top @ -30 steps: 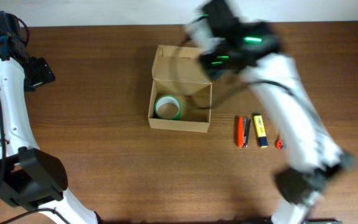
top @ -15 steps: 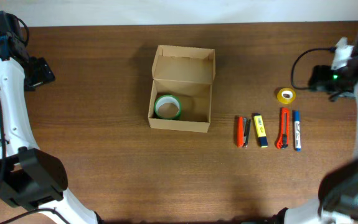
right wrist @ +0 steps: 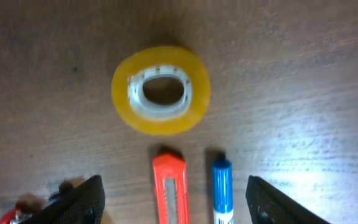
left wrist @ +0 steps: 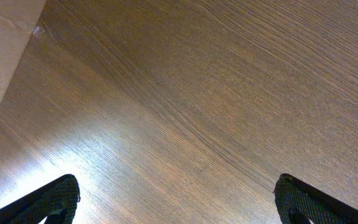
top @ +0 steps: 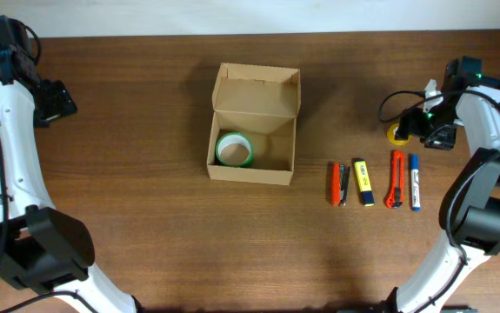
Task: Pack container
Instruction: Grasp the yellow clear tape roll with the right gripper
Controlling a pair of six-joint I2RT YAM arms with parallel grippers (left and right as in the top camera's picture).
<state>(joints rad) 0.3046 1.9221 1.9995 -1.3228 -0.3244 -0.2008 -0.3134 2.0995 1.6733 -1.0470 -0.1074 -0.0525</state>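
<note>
At 10 o'clock on the table (top: pixel 145 235), the left gripper (left wrist: pixel 175 193) is seen with its jaws spread wide over bare wood, and nothing is held. Just left of centre, the container (top: pixel 250 173) is set with its flap lid raised on the 12 o'clock side. A green tape roll (top: pixel 234 149) is laid flat inside, against the 9 o'clock wall. At the box's 3 o'clock, well apart from it, an orange cutter (top: pixel 396 179) and a blue marker (top: pixel 415 182) are lined up. Toward 2 o'clock, the right gripper (right wrist: pixel 174 186) is held with jaws parted. A yellow tape roll (right wrist: pixel 160 98) is lying just ahead of the tips, ungripped.
</note>
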